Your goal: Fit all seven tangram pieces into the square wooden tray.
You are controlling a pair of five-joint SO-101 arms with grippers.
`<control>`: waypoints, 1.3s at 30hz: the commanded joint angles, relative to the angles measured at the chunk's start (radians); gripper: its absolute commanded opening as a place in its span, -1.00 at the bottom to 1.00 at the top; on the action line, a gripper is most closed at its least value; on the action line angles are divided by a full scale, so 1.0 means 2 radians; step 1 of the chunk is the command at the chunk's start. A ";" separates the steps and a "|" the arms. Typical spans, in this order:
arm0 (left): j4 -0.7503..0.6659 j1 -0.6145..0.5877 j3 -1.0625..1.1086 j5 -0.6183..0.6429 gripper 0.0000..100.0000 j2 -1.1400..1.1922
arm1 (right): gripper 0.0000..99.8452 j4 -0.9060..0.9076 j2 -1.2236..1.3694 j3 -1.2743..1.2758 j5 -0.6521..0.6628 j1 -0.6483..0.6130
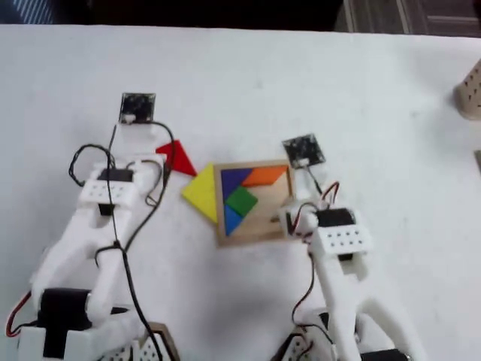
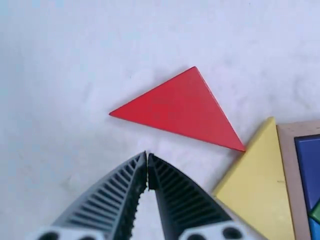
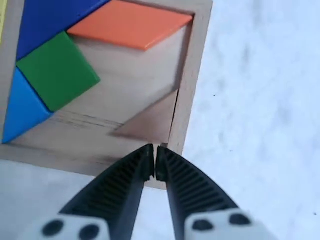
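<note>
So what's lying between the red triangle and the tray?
The yellow triangle, lying flat against the tray's outer rim, as the high view shows.

red triangle [image 1: 175, 157], yellow triangle [image 1: 203, 193] beside tray [image 1: 267, 215]

yellow triangle [image 2: 255, 185]: cut by frame edge | wooden tray [image 3: 189, 75]: rim partly behind claw [image 3: 155, 150]

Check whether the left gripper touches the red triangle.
Apart. The left wrist view shows bare table between the left gripper and the red triangle.
</note>
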 commanded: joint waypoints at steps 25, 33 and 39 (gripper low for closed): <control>-0.011 -0.003 -0.028 -0.005 -0.95 -0.001 | -0.97 -0.073 -0.020 0.042 0.007 -0.059; -0.011 -0.003 -0.028 -0.005 -0.95 -0.001 | -0.97 -0.049 0.059 -0.013 0.008 -0.043; -0.011 -0.003 -0.028 -0.005 -0.95 -0.001 | -0.97 -0.052 0.112 -0.055 0.005 -0.041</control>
